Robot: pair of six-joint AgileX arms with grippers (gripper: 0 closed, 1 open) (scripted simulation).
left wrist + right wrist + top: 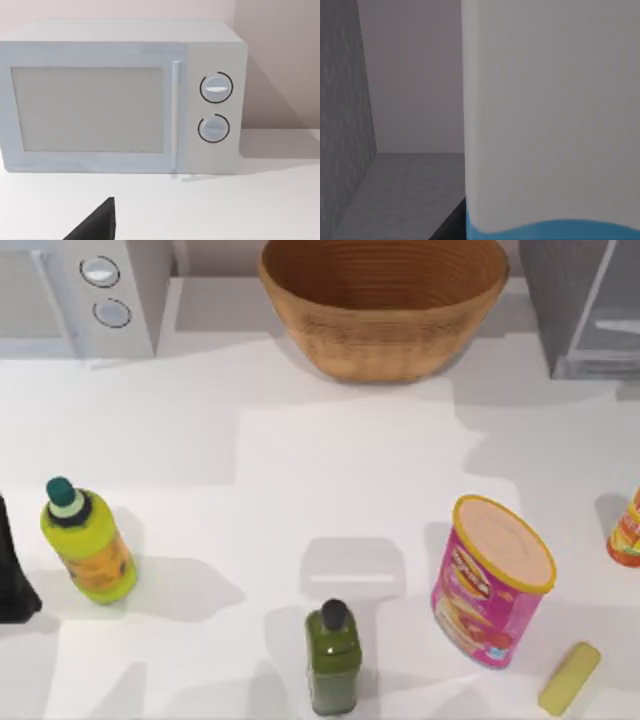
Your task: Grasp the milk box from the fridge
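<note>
Standing close before our right wrist camera, the milk box (550, 115) shows a pale face with a blue band along one edge. It sits inside the fridge (342, 125), whose grey speckled wall, pale back panel and grey floor lie beside it. A dark sliver (451, 226) next to the carton may belong to our right gripper; we cannot tell whether that claw is released, clenched or grasping, nor whether it touches the carton.

From above, the fridge stands at the table's far right corner with its door swung open.

Other items on the white table (300, 470):
- woven basket (385, 305), far centre
- white microwave (80, 295), far left corner
- pink chip can (490, 580), near right
- dark green bottle (333, 655), near centre
- yellow bottle (88, 540), left
- orange bottle (627, 530), right edge
- yellow block (570, 677), near right

Our left arm (12, 570) sits at the left edge, its wrist camera facing the microwave; its claw's state we cannot tell.
</note>
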